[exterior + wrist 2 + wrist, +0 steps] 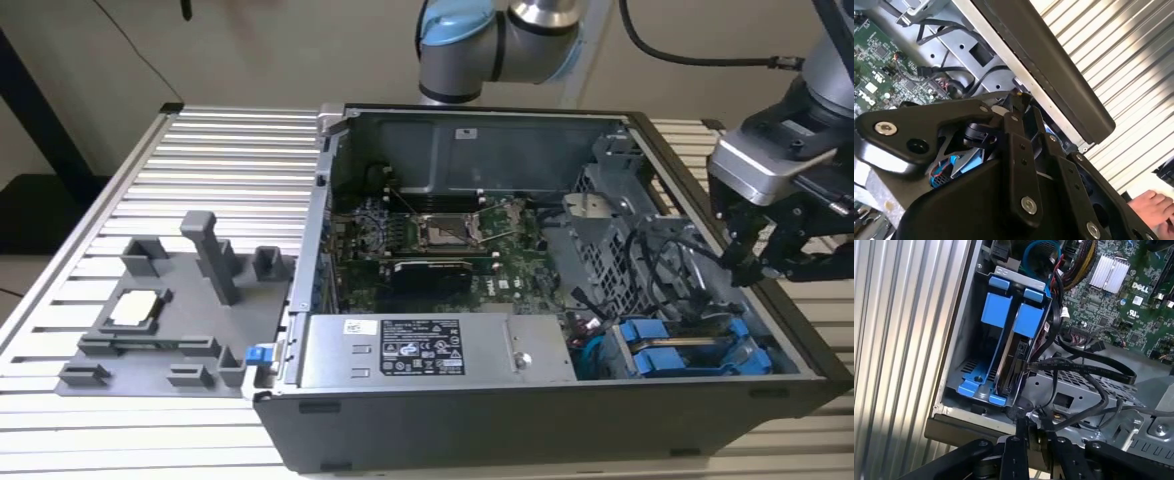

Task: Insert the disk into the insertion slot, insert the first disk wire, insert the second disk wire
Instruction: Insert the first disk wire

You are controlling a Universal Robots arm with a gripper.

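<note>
The gripper (763, 262) is hovering beside black cables (1074, 367) near the disk (1013, 357), which is sitting in the insertion slot (966, 371); jaw state cannot be told. A person's hand (1154, 207) is resting outside the case (534, 430).

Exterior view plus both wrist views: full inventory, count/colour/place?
computer case: 1, dark grey, open, on the slatted table
table: 1, silver slats
motherboard: 1, green, inside the case
big box: 1, grey, white label, case front
insertion slot: 1, grey bay, case corner
disk: 1, blue carrier, seated in the bay
second carrier: 1, blue, beside it
wires: several, black, by the bay
fixture: 1, grey, exterior view's left
person's hand: 1, table edge
claw: 1, black, over the case's right wall
</note>
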